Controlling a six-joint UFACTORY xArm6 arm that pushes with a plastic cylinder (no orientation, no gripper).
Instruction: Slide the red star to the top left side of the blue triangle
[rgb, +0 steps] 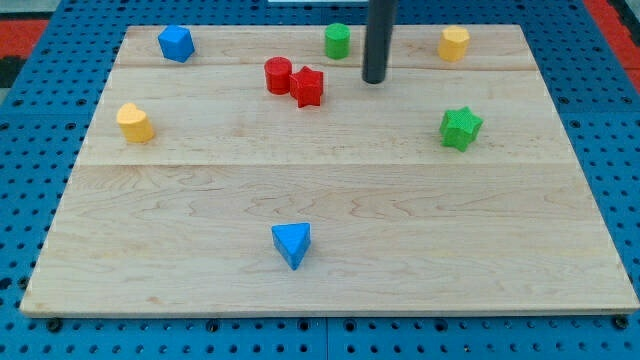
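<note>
The red star (308, 87) lies near the view's top centre, touching a red cylinder (278, 76) on its left. The blue triangle (292, 243) sits low on the board, below the star and far from it. My tip (374, 80) is on the board to the right of the red star, with a gap between them, and just below and right of the green cylinder (337, 41).
A blue block (176, 43) is at the top left, a yellow block (134, 122) at the left, a yellow block (453, 43) at the top right, and a green star (460, 128) at the right. The wooden board (560, 250) rests on blue pegboard.
</note>
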